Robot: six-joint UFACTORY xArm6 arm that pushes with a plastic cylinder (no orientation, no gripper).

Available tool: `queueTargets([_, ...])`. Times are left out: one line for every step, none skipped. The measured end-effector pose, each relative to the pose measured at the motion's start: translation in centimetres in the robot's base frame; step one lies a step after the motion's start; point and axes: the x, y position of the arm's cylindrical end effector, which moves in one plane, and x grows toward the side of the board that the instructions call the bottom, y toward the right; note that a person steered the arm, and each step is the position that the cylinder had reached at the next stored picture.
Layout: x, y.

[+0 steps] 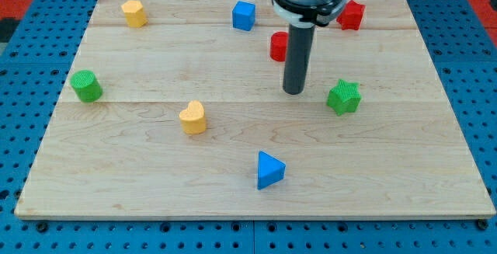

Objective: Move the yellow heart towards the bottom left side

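The yellow heart [193,118] lies left of the board's middle, a little below centre. My tip [294,92] stands on the board well to the right of the heart and slightly above it, not touching any block. The rod rises from the tip to the arm's head at the view's top. A red block [278,46] sits just behind the rod, partly hidden by it. A green star [343,97] lies close to the right of my tip.
A yellow block [134,12] is at top left, a blue cube [244,15] at top middle, a red star-like block [351,15] at top right. A green cylinder [87,86] sits at the left edge. A blue triangle [269,170] lies at bottom middle.
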Motion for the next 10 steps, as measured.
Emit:
queueTargets([0.3, -1.1])
queueTargets([2.4, -1.1])
queueTargets([2.6, -2.1])
queueTargets([3.8, -8.8])
queueTargets([5.5, -13.7])
queueTargets([5.5, -13.9])
queueTargets([6.8, -15.3])
queueTargets([6.5, -17.7])
queueTargets([3.6, -18.0])
queueTargets([7.3, -19.8])
